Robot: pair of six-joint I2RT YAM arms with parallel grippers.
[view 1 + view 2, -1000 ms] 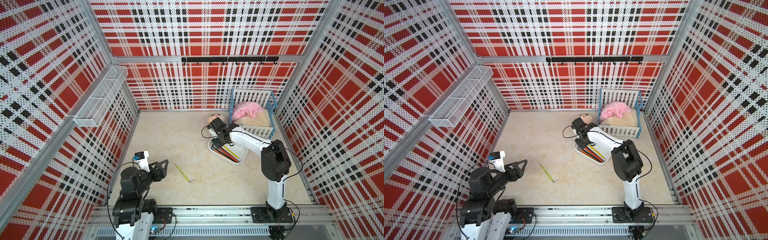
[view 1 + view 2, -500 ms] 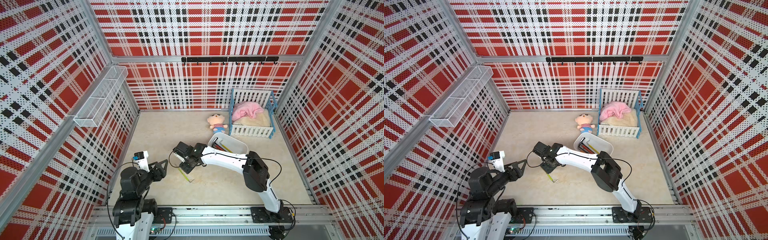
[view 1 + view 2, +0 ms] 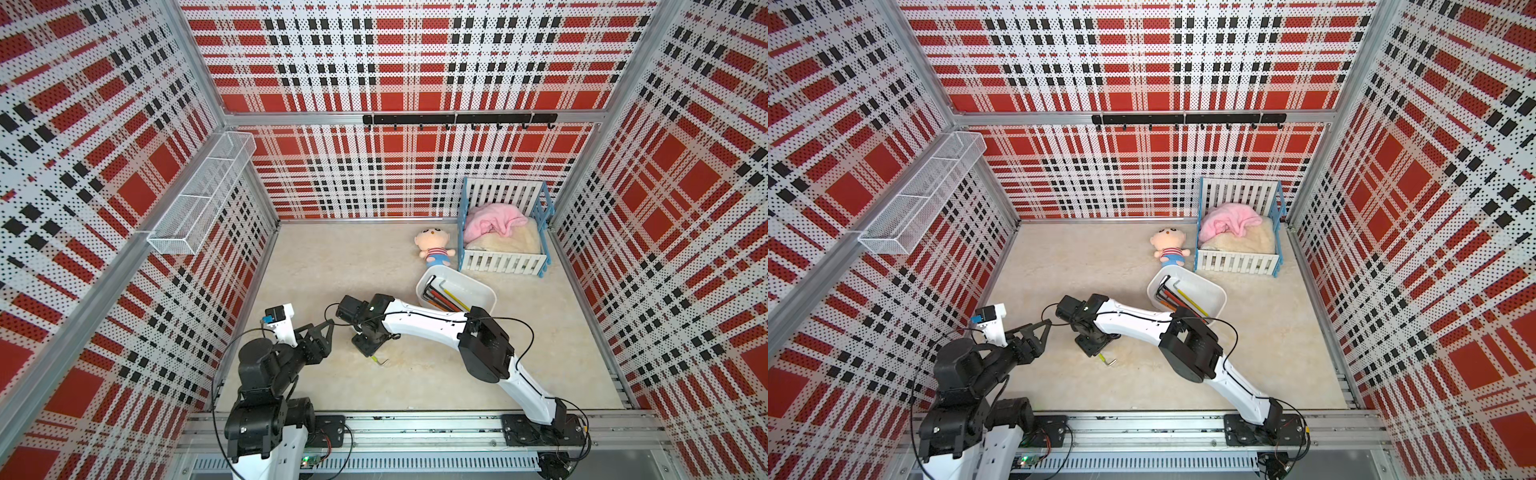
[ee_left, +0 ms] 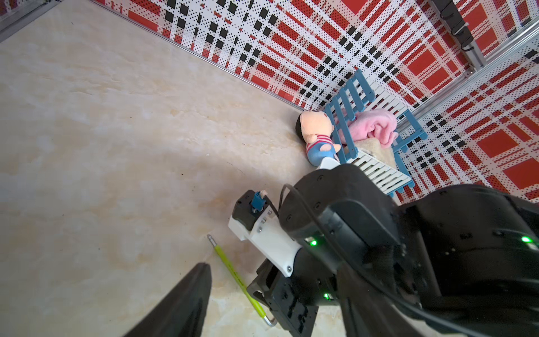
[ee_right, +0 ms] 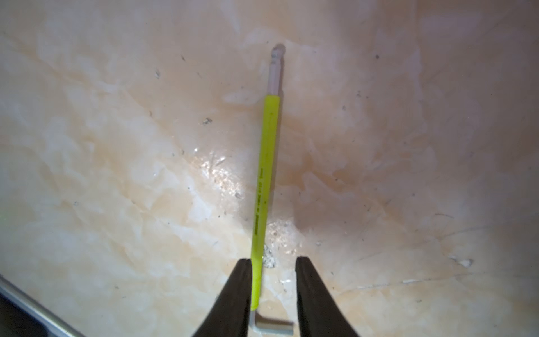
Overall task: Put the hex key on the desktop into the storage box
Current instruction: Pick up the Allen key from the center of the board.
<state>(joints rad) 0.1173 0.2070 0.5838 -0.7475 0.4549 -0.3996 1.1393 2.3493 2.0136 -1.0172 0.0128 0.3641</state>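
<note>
Straddling the yellow hex key (image 5: 267,175) near its bent end, the right gripper (image 5: 272,262) sits low over the desktop (image 3: 332,257) with its jaws parted and nothing pinched yet. One finger lies against the yellow sleeve and the other stands clear across a small gap. The jaws are set across the thin shaft rather than along it, most likely so that closing them squeezes the rod's width. The low reach suits a tool lying flat on the surface. In a top view the key (image 3: 380,360) lies at about 7 o'clock from the middle of the desktop, mostly hidden under the wrist, with only its bent tip showing. The storage box (image 3: 465,277) sits near 2 o'clock from the key and well apart from it. It already holds other keys (image 3: 436,295) laid along its length, so this one will probably need to go in the same way to fit. The left gripper (image 3: 330,323) hangs at about 10 o'clock from the key, open and empty and apparently parked out of the working arm's way.
</note>
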